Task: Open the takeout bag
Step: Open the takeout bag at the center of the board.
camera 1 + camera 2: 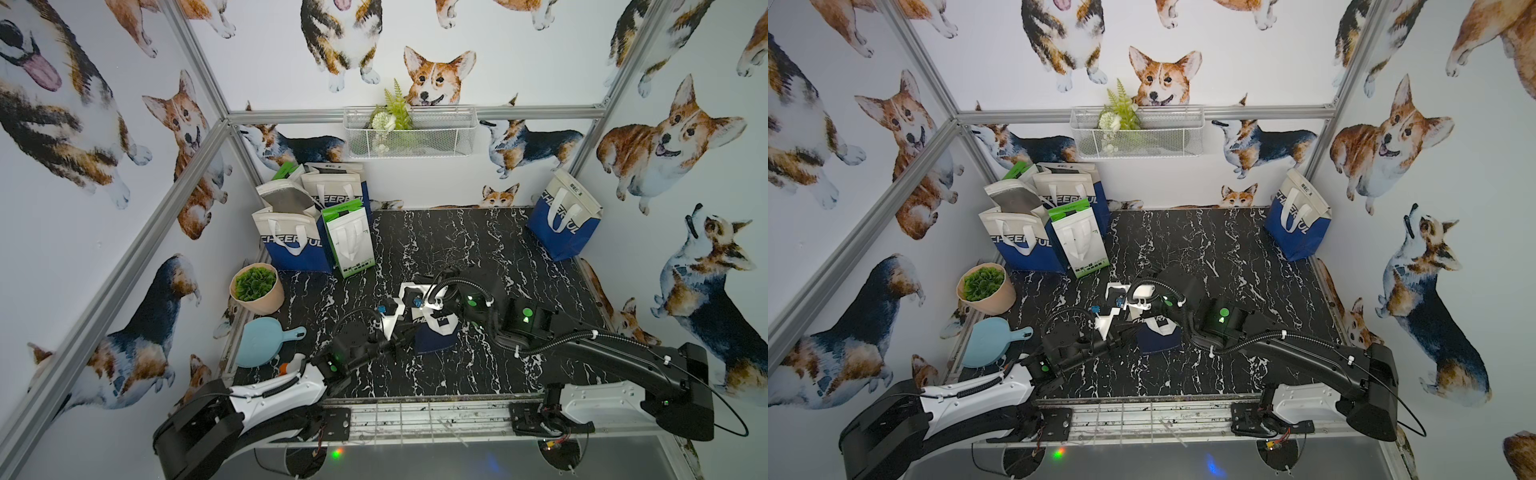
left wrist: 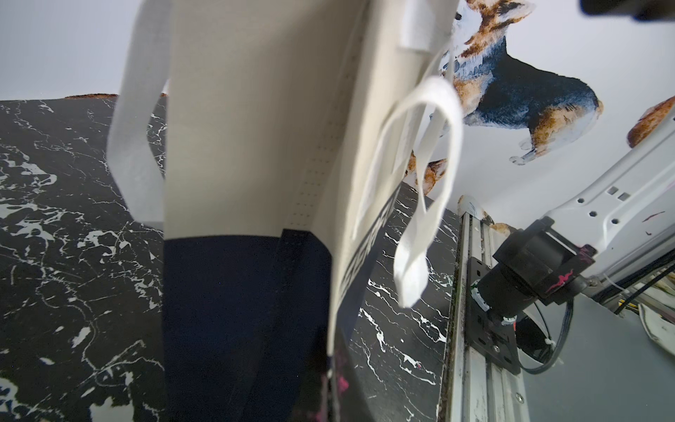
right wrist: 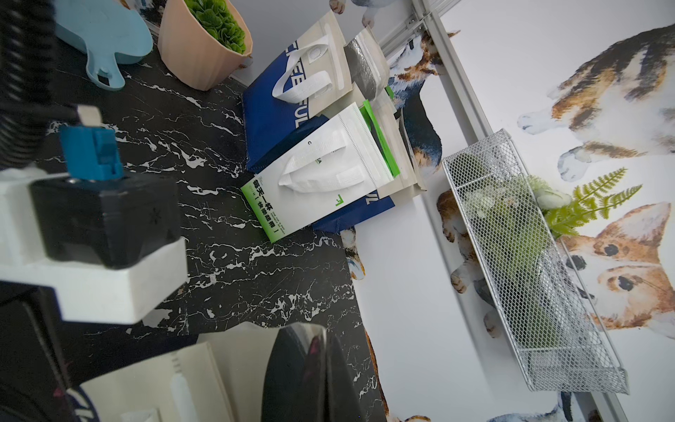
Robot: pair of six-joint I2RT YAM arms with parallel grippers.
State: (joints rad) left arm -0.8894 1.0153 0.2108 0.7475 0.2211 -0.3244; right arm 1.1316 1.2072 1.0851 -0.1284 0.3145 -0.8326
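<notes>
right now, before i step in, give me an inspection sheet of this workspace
surface: black marble tabletop, white veining
job's things: takeout bag, cream over navy, upright mid-table between both grippers
clutter: bag cluster back left, lone bag back right, potted plant and blue scoop at the left edge
grippers: left gripper shut at the bag's side edge, right gripper shut at its top; what they pinch is hidden
cables: black hoses arch over both wrists
surroundings: corgi-print walls, wire basket with fern on back wall

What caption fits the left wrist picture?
Cream-and-navy takeout bag up close, its white handle dangling over the black marble table.
</notes>
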